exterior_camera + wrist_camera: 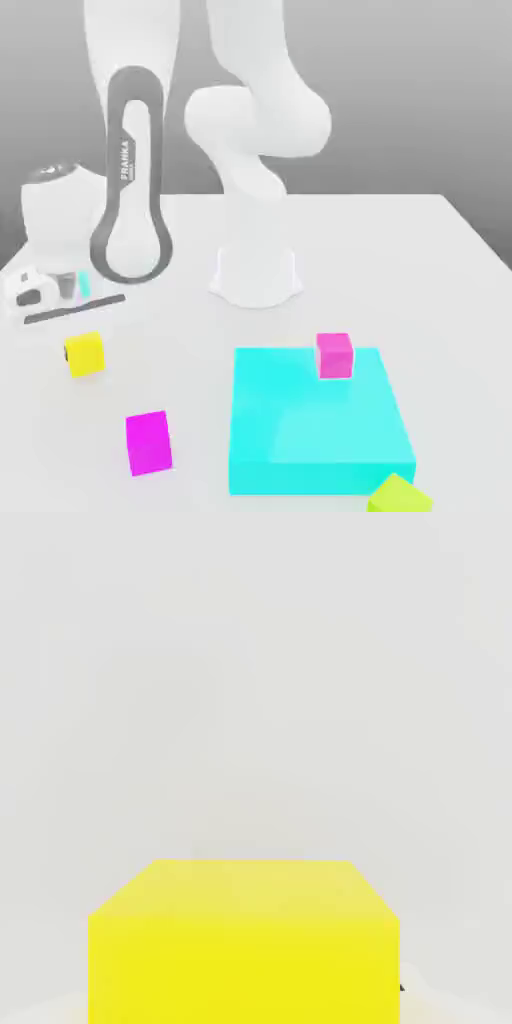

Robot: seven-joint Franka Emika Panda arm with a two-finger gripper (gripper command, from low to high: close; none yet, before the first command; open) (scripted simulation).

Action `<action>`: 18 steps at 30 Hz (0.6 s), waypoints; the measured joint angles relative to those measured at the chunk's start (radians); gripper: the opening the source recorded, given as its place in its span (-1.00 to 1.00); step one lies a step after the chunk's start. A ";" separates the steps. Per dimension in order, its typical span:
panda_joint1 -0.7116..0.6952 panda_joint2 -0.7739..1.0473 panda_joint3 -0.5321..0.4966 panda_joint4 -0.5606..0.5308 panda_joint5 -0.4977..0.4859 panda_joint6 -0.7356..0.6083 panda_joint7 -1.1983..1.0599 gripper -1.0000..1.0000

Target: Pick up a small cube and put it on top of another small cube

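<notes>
Lime-yellow cube [399,494] sits closest to the exterior camera, at the near edge of the white table [400,250], touching the near corner of the cyan block [315,430] on the exterior view's right. That big flat block carries one magenta cube [335,355], which stands on its top face just inside the far edge. A second magenta cube [148,442] stands on the bare table, apart from the block, toward the exterior view's left.

One word can be read: "FRANKA", in white letters running lengthwise along the grey-rimmed link of the white arm [130,170]. The arm's round base [255,275] stands mid-table, behind the block.

The small cube [85,353], bright yellow, is held above the table near the edge at the exterior view's left, farther back than the loose magenta cube. The gripper [72,288] hangs low over the table with this cube gripped between its fingers.

From the hand view the small cube [245,942] looms large and close, showing its top and one side face against plain white table [250,662]. The exterior view alone gives the arm, the block and the other cubes.
</notes>
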 joint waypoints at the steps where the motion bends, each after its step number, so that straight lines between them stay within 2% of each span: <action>1: 0.025 -0.016 -0.033 -0.005 -0.036 -0.009 0.026 -1.00; 6: 0.124 -0.096 -0.180 -0.030 -0.236 -0.054 0.175 -1.00; 11: 0.149 -0.174 -0.254 -0.056 -0.428 -0.096 0.318 -1.00; 15: 0.126 -0.212 -0.235 -0.048 -0.508 -0.142 0.422 -1.00; 18: 0.068 -0.214 -0.136 0.006 -0.515 -0.198 0.523 -1.00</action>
